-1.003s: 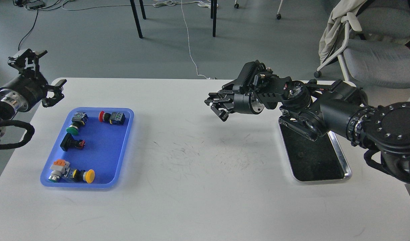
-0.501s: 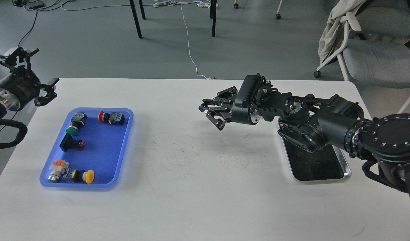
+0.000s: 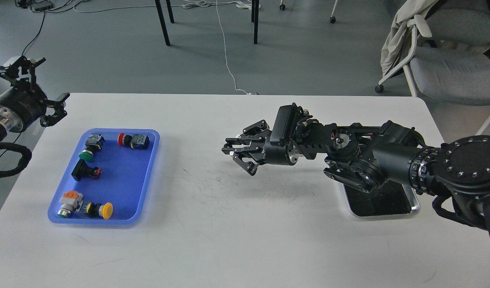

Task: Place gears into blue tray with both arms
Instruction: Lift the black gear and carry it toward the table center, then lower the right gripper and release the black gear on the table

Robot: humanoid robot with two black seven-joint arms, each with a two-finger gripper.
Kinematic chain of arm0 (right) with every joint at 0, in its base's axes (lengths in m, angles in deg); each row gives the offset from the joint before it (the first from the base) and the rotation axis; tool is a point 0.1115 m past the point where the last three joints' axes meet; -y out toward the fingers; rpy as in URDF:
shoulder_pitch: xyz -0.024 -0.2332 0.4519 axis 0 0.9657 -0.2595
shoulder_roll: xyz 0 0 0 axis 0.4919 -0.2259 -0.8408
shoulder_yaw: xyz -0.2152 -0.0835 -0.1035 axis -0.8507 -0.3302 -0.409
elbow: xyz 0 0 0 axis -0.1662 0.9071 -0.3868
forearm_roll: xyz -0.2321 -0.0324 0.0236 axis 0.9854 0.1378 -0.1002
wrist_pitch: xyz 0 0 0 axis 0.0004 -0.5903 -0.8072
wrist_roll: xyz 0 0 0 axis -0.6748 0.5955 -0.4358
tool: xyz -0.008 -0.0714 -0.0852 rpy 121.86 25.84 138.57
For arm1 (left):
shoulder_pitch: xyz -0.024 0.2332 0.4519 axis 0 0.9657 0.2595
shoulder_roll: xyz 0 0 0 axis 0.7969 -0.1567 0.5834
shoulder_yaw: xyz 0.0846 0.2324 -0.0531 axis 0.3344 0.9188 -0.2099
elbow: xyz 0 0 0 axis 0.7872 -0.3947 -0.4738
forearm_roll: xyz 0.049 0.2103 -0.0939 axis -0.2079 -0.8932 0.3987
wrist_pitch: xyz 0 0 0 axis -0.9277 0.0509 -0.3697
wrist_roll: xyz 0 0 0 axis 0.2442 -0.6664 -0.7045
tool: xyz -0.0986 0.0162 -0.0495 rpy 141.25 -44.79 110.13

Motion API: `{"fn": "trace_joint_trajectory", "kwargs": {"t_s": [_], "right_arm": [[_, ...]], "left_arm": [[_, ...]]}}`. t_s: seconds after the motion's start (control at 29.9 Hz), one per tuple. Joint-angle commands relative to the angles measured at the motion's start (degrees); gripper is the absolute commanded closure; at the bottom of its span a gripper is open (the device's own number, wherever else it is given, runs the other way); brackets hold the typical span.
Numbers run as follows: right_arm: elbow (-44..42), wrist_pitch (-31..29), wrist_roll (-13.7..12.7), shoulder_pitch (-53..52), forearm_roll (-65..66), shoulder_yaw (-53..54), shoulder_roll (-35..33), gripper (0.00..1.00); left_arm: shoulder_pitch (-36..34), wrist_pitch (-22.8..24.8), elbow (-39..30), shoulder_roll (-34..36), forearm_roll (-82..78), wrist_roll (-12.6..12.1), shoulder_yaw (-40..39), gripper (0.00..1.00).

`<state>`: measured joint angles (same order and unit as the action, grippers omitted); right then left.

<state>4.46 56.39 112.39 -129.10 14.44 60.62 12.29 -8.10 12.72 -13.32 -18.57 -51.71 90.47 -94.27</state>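
The blue tray (image 3: 143,172) lies on the left part of the white table and holds several push-button switches with coloured caps. I cannot make out any gears in this view. My right gripper (image 3: 234,154) hovers above the table's middle, pointing left, well to the right of the tray. Its dark fingers overlap, so neither the gap nor anything held between them shows. My left gripper (image 3: 37,86) hangs beyond the table's far left corner, behind the tray. Its fingers (image 3: 58,108) are spread wide with nothing between them.
A shiny steel tray (image 3: 415,208) with a black inside sits at the right, mostly covered by my right arm (image 3: 389,160). The table top (image 3: 245,224) is scuffed in the middle. An office chair (image 3: 449,68) and table legs stand on the floor behind.
My right gripper has moved left and down, from left of the steel tray's far end toward the table's middle. My left gripper drew back slightly to the left and stays spread.
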Motion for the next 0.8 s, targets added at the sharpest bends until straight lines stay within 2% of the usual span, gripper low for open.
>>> {"fn": "trace_joint_trajectory", "kwargs": {"t_s": [0.0,0.57,0.67,0.77], "right_arm": [[0.85,0.67,0.00,0.45,0.14,-0.87,0.00,0.99],[1.56,1.20,0.00,3.97,2.86,-1.48,0.00,0.98],[1.47,1.20,0.00,4.76,2.86,-1.48,0.00,0.92],[0.95,1.11,0.00,4.85,2.60,-1.31,0.00,0.81]], "left_arm": [[0.00,0.00,-0.08,0.24,0.08,0.00,0.00,0.00],[0.00,0.00,-0.35,1.82,0.08,0.00,-0.09,0.00],[0.00,0.00,-0.35,1.82,0.08,0.00,-0.09,0.00],[0.00,0.00,-0.35,1.91,0.08,0.00,-0.09,0.00]]}}
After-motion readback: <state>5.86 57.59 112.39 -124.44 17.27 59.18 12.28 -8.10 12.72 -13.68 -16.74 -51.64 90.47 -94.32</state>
